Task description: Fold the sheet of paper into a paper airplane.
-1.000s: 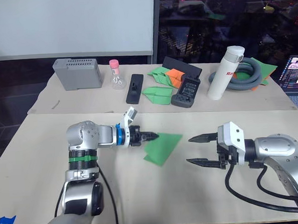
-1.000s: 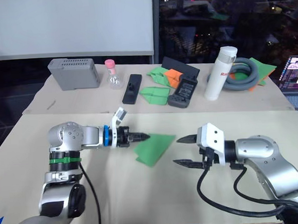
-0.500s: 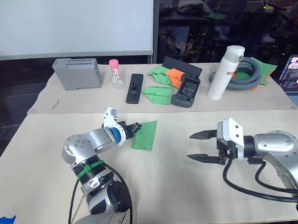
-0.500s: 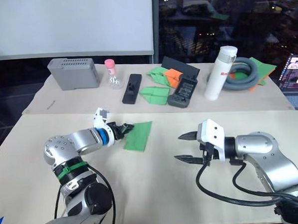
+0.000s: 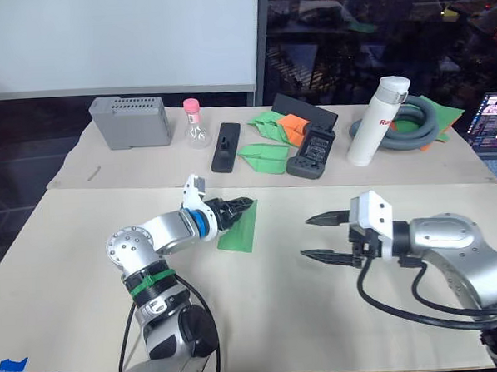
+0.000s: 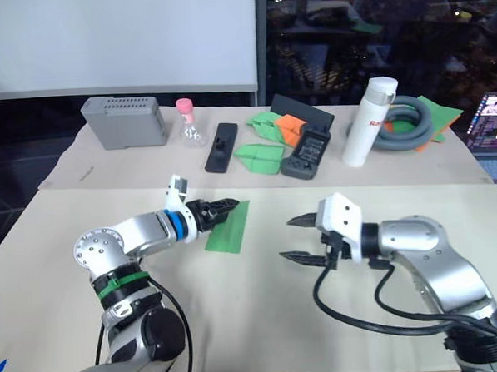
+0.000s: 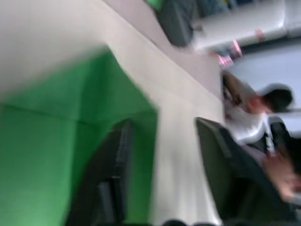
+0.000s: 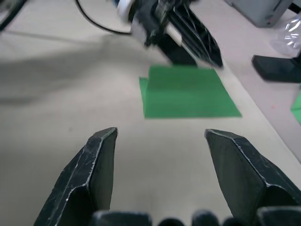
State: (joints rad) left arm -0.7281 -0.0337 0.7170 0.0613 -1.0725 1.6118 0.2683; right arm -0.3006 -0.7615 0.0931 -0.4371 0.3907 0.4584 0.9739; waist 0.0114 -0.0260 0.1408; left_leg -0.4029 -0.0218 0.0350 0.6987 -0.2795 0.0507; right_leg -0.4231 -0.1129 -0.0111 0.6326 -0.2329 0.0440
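The bright green sheet of paper (image 5: 237, 231) lies flat on the near table, folded into a narrow slanted four-sided shape. My left gripper (image 5: 240, 207) is at its far left corner with its fingers apart. In the left wrist view one finger (image 7: 113, 169) is over the green paper (image 7: 56, 155) and the other is over bare table beside the paper's edge. Nothing is gripped. My right gripper (image 5: 316, 237) stands open a short way to the right of the paper, pointing at it with nothing between its fingers (image 8: 96, 165). The right wrist view shows the paper (image 8: 188, 94) ahead.
The back table holds a grey box (image 5: 128, 121), a pink-capped flask (image 5: 195, 126), black devices (image 5: 311, 149), green and orange paper darts (image 5: 264, 156), a white bottle (image 5: 377, 119) and a grey hose (image 5: 416, 125). A laptop (image 5: 494, 123) stands far right.
My left gripper carried the paper left and farther back, then opened and let go of it. My right gripper has moved left, closer to the paper.
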